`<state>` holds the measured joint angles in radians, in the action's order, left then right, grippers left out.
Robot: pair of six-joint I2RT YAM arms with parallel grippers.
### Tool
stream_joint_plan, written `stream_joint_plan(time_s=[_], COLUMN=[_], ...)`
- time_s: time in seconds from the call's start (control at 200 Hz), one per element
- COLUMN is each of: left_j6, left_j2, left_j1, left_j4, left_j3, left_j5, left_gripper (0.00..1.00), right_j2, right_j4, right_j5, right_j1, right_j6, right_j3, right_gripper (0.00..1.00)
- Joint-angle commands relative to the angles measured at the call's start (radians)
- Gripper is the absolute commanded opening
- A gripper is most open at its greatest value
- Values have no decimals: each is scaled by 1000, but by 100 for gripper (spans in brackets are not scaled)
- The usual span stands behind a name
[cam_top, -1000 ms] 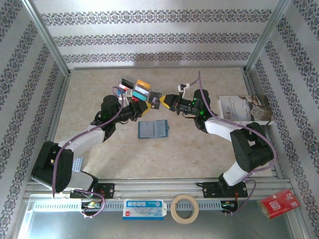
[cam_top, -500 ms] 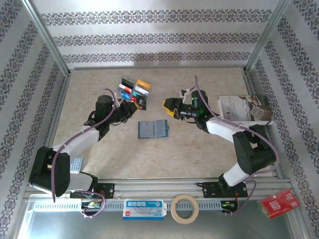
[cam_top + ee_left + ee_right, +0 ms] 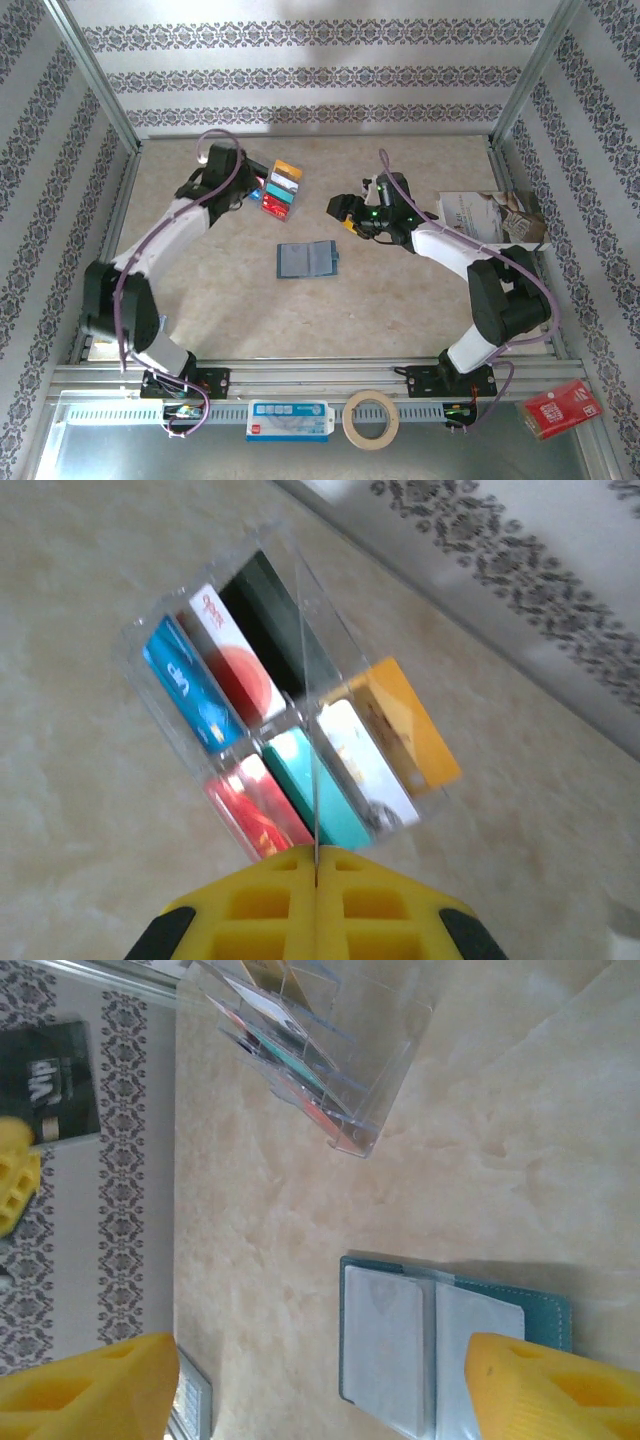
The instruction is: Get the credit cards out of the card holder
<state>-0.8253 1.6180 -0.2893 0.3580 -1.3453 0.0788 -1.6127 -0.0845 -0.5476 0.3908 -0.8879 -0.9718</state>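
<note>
The slate-blue card holder (image 3: 307,259) lies open and flat at mid-table, its clear inner sleeves (image 3: 385,1345) facing up. My left gripper (image 3: 316,865) is shut on a black credit card (image 3: 55,1080), which looks like a thin line from its own wrist. It hovers just left of a clear organizer (image 3: 282,188) that holds several credit cards: blue (image 3: 190,695), teal (image 3: 310,790), red (image 3: 255,810) and orange (image 3: 410,730). My right gripper (image 3: 342,215) is open above the table, right of the organizer, with nothing between its fingers (image 3: 90,1390).
A white-and-brown booklet (image 3: 490,218) lies at the right edge. On the front rail sit a tape roll (image 3: 370,418), a red packet (image 3: 560,408) and a blue-and-white packet (image 3: 288,420). Patterned walls close in three sides.
The right gripper let go of the black card and opened. The left arm swung back and left with the card, from mid-table to beside the organizer.
</note>
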Motion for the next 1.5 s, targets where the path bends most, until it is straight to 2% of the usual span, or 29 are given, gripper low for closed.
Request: stream_joint_plan(time_s=[0.0, 0.135, 0.29, 0.47, 0.719, 1.089, 1.184, 1.494], left_j6=[-44, -67, -102, -90, -132, -323, -340, -424], left_j2=[136, 270, 329, 423, 487, 577, 596, 694], left_j1=[-32, -47, -47, -47, -47, -48, -48, -47], left_j4=[205, 235, 188, 244, 274, 369, 344, 421], left_j3=[-188, -334, -368, -469, -532, -653, -666, -788], left_j5=[194, 260, 314, 358, 405, 420, 406, 371], left_gripper=[0, 0, 0, 0, 0, 0, 0, 0], right_j2=[-15, -13, -5, 12, -13, -33, -27, -16], right_j4=[35, 37, 46, 43, 34, 38, 49, 60], right_j5=[30, 11, -12, 20, 14, 9, 6, -11], right_j1=[14, 16, 16, 32, 51, 65, 62, 45], right_j6=[39, 47, 56, 91, 68, 62, 71, 76], right_j3=[-26, -26, -31, -29, -29, -48, -56, -61], right_gripper=[79, 81, 83, 88, 89, 89, 89, 88])
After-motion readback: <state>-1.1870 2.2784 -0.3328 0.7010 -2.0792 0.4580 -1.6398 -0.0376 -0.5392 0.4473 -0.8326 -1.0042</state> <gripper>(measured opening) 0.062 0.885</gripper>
